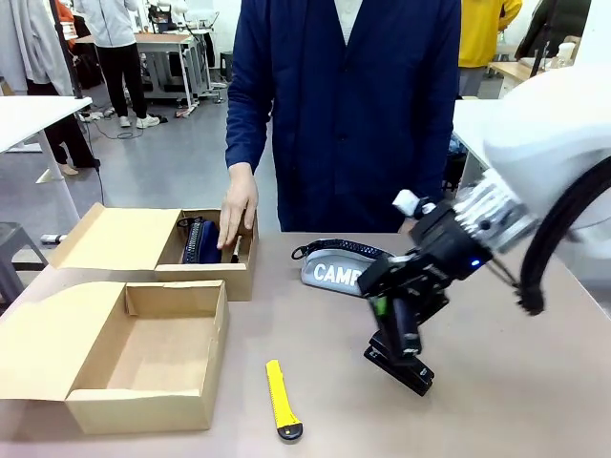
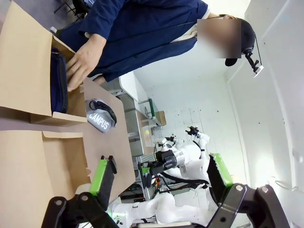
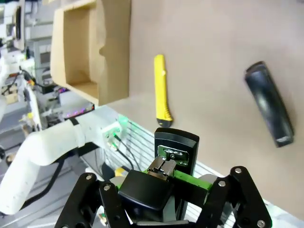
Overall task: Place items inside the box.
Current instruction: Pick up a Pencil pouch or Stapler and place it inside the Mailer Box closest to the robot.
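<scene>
Brown tabletop [image 1: 516,401]: my right gripper [image 1: 396,336] pinching black stapler [image 1: 406,372]; grey pouch [image 1: 329,272], yellow cutter [image 1: 278,391] lying loose. My left gripper [image 2: 161,164] spread. Room: grey floor [image 1: 162,162].

Front camera looks across the desk [image 1: 315,334] at the person [image 1: 353,114]. Left wrist camera, rolled sideways, sees that person too; right wrist camera peers down close, sharing the utility knife [image 1: 278,391].

The stapler [image 1: 403,368] was black; the pouch [image 1: 329,273] grey with white lettering. The box [image 1: 143,412] and smaller box [image 1: 205,281] were plain brown cardboard. The knife [image 1: 278,393] was yellow, black-tipped. The right claw [image 1: 396,329] was black with green pads [image 3: 197,182], the tabletop [image 1: 516,401] dull tan, the person's coat [image 1: 353,105] navy.
</scene>
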Controlling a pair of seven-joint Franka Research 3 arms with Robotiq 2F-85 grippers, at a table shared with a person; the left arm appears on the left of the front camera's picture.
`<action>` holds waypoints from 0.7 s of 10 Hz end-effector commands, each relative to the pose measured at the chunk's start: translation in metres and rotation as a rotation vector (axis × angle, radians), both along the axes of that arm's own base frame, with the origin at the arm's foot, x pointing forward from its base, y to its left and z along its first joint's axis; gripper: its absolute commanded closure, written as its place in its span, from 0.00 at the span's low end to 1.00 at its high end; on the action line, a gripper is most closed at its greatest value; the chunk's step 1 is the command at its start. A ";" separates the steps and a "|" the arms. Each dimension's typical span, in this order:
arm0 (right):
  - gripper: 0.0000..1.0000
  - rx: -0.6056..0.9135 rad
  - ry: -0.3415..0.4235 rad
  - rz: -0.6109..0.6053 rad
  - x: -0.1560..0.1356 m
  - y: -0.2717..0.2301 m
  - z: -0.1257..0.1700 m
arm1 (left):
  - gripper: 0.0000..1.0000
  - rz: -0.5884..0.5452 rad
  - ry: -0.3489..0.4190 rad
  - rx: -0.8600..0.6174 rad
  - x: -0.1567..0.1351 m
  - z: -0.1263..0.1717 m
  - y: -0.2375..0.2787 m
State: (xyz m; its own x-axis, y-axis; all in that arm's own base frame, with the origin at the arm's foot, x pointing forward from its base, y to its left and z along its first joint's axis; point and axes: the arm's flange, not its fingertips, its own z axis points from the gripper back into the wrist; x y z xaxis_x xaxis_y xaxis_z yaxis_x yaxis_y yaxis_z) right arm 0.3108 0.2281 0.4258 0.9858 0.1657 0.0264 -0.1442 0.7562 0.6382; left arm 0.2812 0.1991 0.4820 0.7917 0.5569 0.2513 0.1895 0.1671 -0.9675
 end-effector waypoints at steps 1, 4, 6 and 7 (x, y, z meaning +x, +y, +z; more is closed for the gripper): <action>1.00 0.079 0.056 -0.034 -0.009 0.039 0.005 | 0.00 -0.004 -0.015 -0.001 -0.001 0.002 -0.001; 1.00 0.180 0.086 -0.253 -0.020 0.163 0.028 | 0.00 -0.004 -0.015 -0.001 -0.001 0.002 -0.001; 1.00 0.136 0.066 -0.189 -0.019 0.242 0.033 | 0.00 -0.004 -0.015 -0.001 -0.001 0.002 -0.001; 1.00 0.126 0.091 -0.172 -0.015 0.270 0.028 | 0.00 -0.004 -0.015 -0.001 -0.001 0.002 -0.001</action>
